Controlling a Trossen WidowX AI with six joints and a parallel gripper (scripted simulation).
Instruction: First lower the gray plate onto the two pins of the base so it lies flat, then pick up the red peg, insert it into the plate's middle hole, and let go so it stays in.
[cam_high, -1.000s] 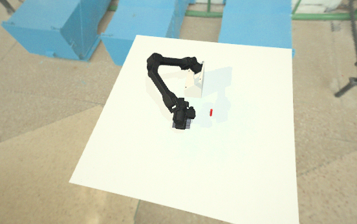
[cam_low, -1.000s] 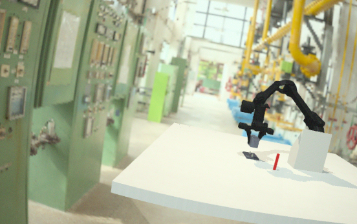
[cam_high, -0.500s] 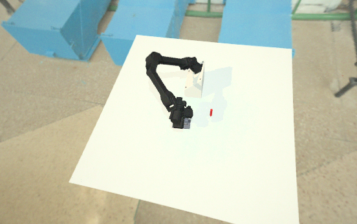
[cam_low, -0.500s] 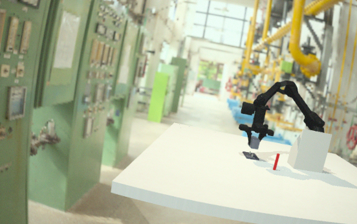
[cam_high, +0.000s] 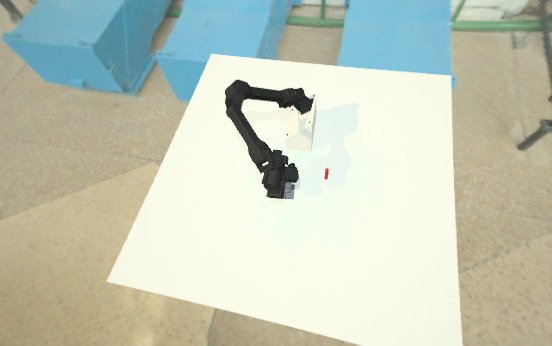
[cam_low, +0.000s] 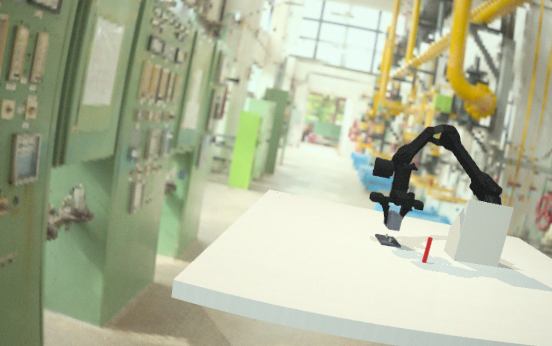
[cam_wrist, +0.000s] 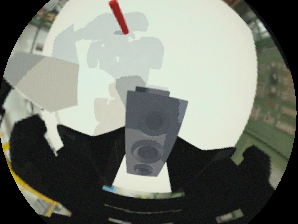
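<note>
My gripper (cam_low: 393, 219) (cam_wrist: 148, 128) is shut on the gray plate (cam_low: 394, 223) (cam_wrist: 172, 112). In the wrist view the plate shows three round recesses in a row. In the exterior view it hangs above the dark base (cam_low: 381, 240), with a gap between them. A small pin shows upright on the base; the other is not clear. In the wrist view only a dark strip of the base (cam_wrist: 150, 91) shows past the plate's far end. The arm hides most of the base in the top view. The red peg (cam_high: 326, 174) (cam_low: 427, 250) (cam_wrist: 119, 17) stands upright, apart from the base.
The white table (cam_high: 280, 250) (cam_low: 280, 250) carries everything. A pale block (cam_high: 299, 142) (cam_low: 482, 235) (cam_wrist: 55, 82) stands under the arm's mount, beyond the peg from the base. Shadows of the arm fall across the table around the peg.
</note>
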